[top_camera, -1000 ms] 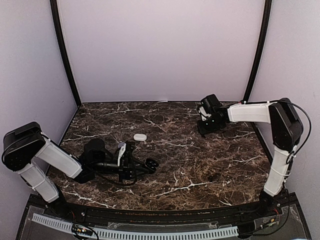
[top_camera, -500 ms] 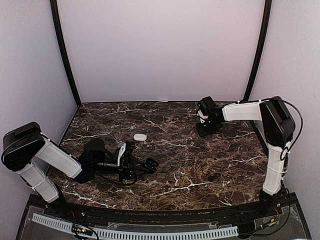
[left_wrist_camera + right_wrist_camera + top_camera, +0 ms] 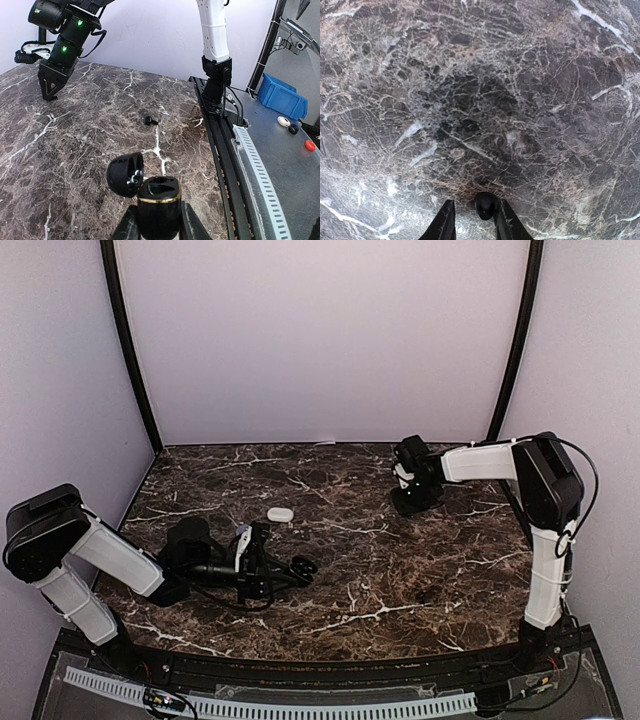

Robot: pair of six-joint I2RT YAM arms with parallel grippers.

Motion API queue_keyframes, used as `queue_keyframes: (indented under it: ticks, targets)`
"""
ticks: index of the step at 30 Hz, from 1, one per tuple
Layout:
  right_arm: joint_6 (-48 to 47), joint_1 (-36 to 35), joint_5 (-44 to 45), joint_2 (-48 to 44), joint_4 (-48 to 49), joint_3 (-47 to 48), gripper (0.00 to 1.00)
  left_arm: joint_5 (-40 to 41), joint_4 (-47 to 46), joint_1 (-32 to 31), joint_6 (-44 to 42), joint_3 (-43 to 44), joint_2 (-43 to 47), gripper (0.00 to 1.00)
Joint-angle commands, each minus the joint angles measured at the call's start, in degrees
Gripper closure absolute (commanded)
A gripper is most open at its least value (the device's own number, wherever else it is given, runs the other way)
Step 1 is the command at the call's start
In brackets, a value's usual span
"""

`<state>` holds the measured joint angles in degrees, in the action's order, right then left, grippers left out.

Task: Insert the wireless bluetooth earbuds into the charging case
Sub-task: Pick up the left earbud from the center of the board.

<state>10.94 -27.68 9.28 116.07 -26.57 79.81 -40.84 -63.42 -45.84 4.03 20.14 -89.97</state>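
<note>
Right wrist view has one dark earbud [image 3: 486, 205] sitting between the right gripper [image 3: 475, 204]'s narrow fingers over the marble table [image 3: 470, 100], and I can't tell if it's actually pinched. A second dark earbud [image 3: 150, 120] lies loose on the marble, well ahead of the one black charging case [image 3: 159, 192], lid open, clamped in the left gripper [image 3: 159, 209]. One white case [image 3: 280, 514] sits off by itself.

Top view high above the table [image 3: 420, 570], left wrist low, right arm [image 3: 214, 30] beyond its fingers [image 3: 126, 227], shared with top, right wrist close, facing down.
</note>
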Motion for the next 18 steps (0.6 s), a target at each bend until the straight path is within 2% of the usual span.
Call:
queue_keyframes:
  ticks: [1, 5, 12, 18]
  targets:
    - [-0.39, 0.59, 0.24, 1.47, 0.1, 0.66, 0.74, -0.2, -1.65, 0.29, -0.78, -0.5, 1.85, 0.81]
    - [-0.33, 0.61, 0.36, 1.81, 0.29, 0.69, 0.76, -0.21, -1.49, 0.3, -0.78, -0.54, 2.06, 0.81]
    - [-0.24, 0.61, 0.07, 0.24, 1.32, -0.54, 0.89, -0.16, -1.42, 0.32, -0.87, -0.54, 2.13, 0.81]
    - [-0.16, 0.57, -0.44, -3.28, 2.37, -2.58, 0.91, -0.15, -1.49, 0.29, -0.87, -0.59, 2.15, 0.81]
